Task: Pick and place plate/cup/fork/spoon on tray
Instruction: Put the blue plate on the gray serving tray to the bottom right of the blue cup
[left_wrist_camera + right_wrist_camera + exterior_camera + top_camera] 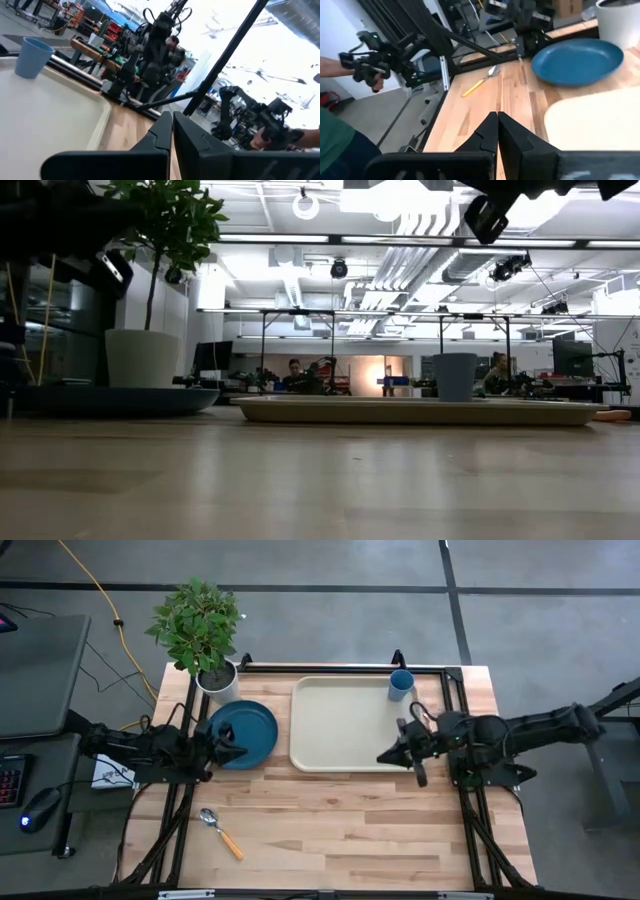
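The dark blue plate [250,730] lies flat on the table, left of the cream tray [340,735]. The light-blue cup [401,685] stands upright in the tray's far right corner. The spoon [220,832], with an orange handle, lies on the table near the front left. The fork shows only in part, its orange handle just right of the tray. My left gripper [241,750] is shut and empty, raised over the plate's left part; its own wrist view [172,125] shows it too. My right gripper [381,758] is shut and empty, raised over the tray's near right part, and also shows in its own wrist view [497,122].
A white pot with a green plant [216,680] stands just beyond the plate at the far left. Black frame rails [340,667] run along the table's far edge and sides. Bare wood lies between the tray and the near edge. People show in the room behind.
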Tool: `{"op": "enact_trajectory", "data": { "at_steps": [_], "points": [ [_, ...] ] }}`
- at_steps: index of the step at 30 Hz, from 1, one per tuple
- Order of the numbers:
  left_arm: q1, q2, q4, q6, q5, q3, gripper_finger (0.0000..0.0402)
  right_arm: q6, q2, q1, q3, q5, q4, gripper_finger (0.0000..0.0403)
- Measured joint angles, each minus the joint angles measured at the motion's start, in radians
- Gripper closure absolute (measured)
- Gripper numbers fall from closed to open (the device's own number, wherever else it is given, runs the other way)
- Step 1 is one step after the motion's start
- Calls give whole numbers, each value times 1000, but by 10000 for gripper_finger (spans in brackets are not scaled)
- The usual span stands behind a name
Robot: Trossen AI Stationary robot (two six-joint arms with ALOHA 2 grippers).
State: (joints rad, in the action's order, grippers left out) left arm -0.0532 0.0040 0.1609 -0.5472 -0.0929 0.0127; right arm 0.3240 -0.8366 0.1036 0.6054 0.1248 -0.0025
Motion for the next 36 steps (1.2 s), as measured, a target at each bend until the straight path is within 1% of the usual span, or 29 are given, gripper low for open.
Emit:
{"op": "enact_trajectory", "data": {
  "at_steps": [4,8,13,17,20,23,26,29,31,32,33,36],
  "points": [
    [0,0,-3,0,-2,0,401,36,-22,12,1,-10,17,401],
    [0,0,-6,5,-26,0,401,36,-21,29,1,-8,94,402],
    [0,0,-25,110,-31,0,401,29,-25,50,1,-14,96,402],
    [0,0,-34,130,-34,0,401,-2,-49,62,1,-43,86,403],
    [0,0,-36,144,-35,0,401,-6,-65,61,1,-44,50,403],
    [0,0,-37,159,-59,0,401,55,-60,61,1,-37,-13,403],
    [0,0,-37,158,-93,0,401,87,-5,61,1,-16,-95,403],
    [0,0,-37,158,-106,0,401,91,85,61,0,-36,-190,403],
    [0,0,-37,158,-106,0,401,95,165,61,-44,-60,-155,403],
    [0,0,-37,158,-106,0,401,106,203,61,-88,-75,-102,403],
    [0,0,-37,158,-106,0,401,128,239,61,-139,-91,-24,403],
    [0,0,-36,157,-107,0,401,193,301,61,-330,-168,314,403]
  ]
}}
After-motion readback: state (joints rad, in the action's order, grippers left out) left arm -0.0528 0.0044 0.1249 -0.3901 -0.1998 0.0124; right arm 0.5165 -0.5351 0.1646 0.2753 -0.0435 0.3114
